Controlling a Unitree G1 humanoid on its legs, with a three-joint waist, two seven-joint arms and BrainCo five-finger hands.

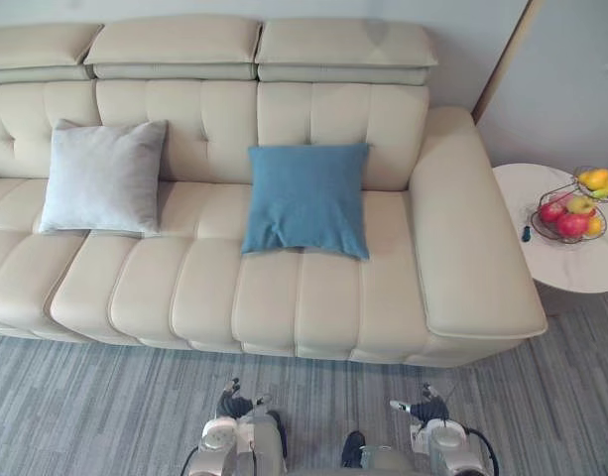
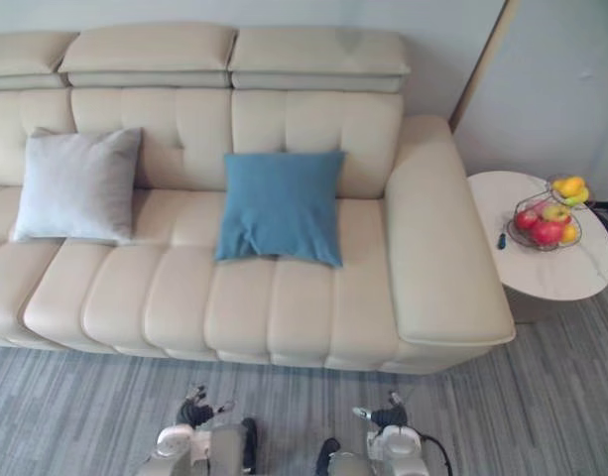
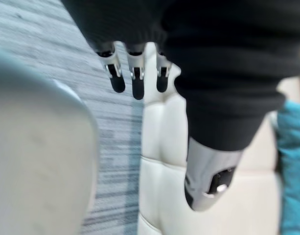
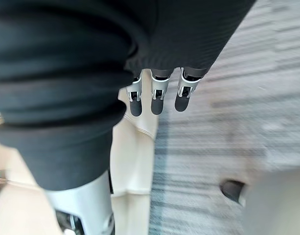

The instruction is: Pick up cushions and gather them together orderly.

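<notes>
Both hands hang low over the grey carpet (image 1: 95, 407), short of the cream sofa (image 1: 284, 297). The left hand (image 1: 231, 403) has its fingers (image 3: 138, 88) straight and apart, holding nothing. The right hand (image 1: 424, 408) is the same, with its fingers (image 4: 157, 100) loose and empty. Well ahead of the fingers, roughly between the two hands, a blue cushion (image 1: 306, 198) leans on the sofa's backrest. A pale grey cushion (image 1: 103, 177) leans further off, out to the left of the left hand's fingers and apart from the blue one. Off to the right of the right hand's fingers, a round table (image 1: 566, 268) carries a wire basket (image 1: 573, 210) of fruit.
</notes>
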